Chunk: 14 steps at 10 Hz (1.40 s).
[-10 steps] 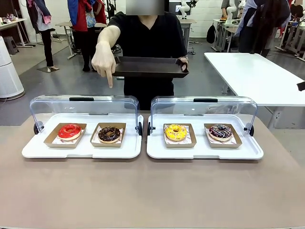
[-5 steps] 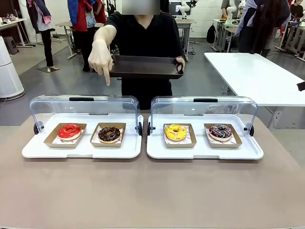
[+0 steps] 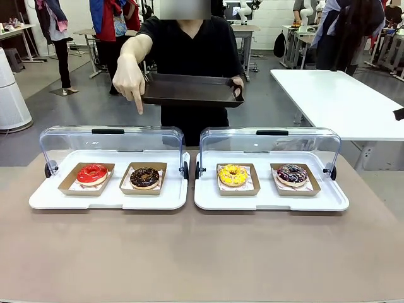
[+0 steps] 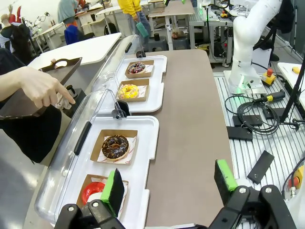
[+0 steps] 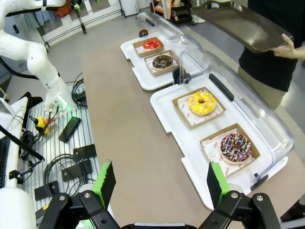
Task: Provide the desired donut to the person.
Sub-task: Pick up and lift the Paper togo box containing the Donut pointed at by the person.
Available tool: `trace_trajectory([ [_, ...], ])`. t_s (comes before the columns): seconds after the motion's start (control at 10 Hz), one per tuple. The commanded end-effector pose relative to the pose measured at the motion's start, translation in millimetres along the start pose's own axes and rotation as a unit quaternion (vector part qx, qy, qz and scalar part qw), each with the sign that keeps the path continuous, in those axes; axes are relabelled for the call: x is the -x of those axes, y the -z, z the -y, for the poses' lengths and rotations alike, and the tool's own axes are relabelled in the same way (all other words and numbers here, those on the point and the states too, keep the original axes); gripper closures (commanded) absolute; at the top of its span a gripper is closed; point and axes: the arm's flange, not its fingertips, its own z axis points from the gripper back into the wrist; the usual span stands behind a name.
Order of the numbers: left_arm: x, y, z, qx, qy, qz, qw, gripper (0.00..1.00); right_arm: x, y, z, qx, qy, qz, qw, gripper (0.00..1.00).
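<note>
Donut [image 3: 144, 177], chocolate: choice being pointed out, pick not yet begun.
Table [image 3: 202, 252]; person [image 3: 192, 57] at 12 o'clock with dark tray [image 3: 189, 89]; white tray [image 3: 107, 199] at 9 o'clock, holding it in the 3 o'clock box, below pointing hand [image 3: 129, 79]; left claw [image 4: 169, 180], right claw [image 5: 160, 183] wide, empty. Next, likely: left claw reaches there.

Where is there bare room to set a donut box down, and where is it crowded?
Free: the broad table strip between the left tray, the right tray and the robot's edge; also the dark tray the person holds. Crowded: the narrow gap between those trays; both hold donut boxes.
</note>
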Motion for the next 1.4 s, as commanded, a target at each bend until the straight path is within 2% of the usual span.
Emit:
trace_trajectory([
  [0.0, 0, -1, -1, -0.001, 0.006, 0.010, 1.000, 0.00, 0, 1, 1, -0.005, 0.001, 0.005, 1.000, 0.00],
  [0.4, 0, 0, 0, 0.000, 0.000, 0.000, 1.000, 0.00, 0, 1, 1, -0.005, 0.001, 0.005, 1.000, 0.00],
  [0.5, -20, 1, -8, 0.012, 0.022, -0.034, 0.999, 0.00, 0, 1, 1, -0.005, 0.001, 0.005, 1.000, 0.00],
  [0.6, -51, 3, -19, 0.031, 0.070, -0.070, 0.995, 0.00, 0, 1, 1, -0.005, 0.001, 0.005, 1.000, 0.00],
  [0.7, -86, 13, -19, 0.060, 0.125, -0.123, 0.983, 0.00, 0, 1, 1, -0.005, 0.001, 0.005, 1.000, 0.00],
  [0.8, -121, 35, -14, 0.083, 0.174, -0.181, 0.964, 0.00, 0, 1, 1, -0.005, 0.001, 0.005, 1.000, 0.00],
  [1.0, -181, 124, -30, 0.143, 0.220, -0.311, 0.914, 0.00, 0, 1, 1, -0.005, 0.001, 0.005, 1.000, 0.00],
  [1.1, -199, 171, -26, 0.141, 0.239, -0.367, 0.888, 0.00, 0, 1, 1, -0.005, 0.001, 0.005, 1.000, 0.00],
  [1.3, -209, 254, -13, 0.108, 0.258, -0.456, 0.845, 0.00, 0, 1, 1, -0.005, 0.001, 0.005, 1.000, 0.00],
])
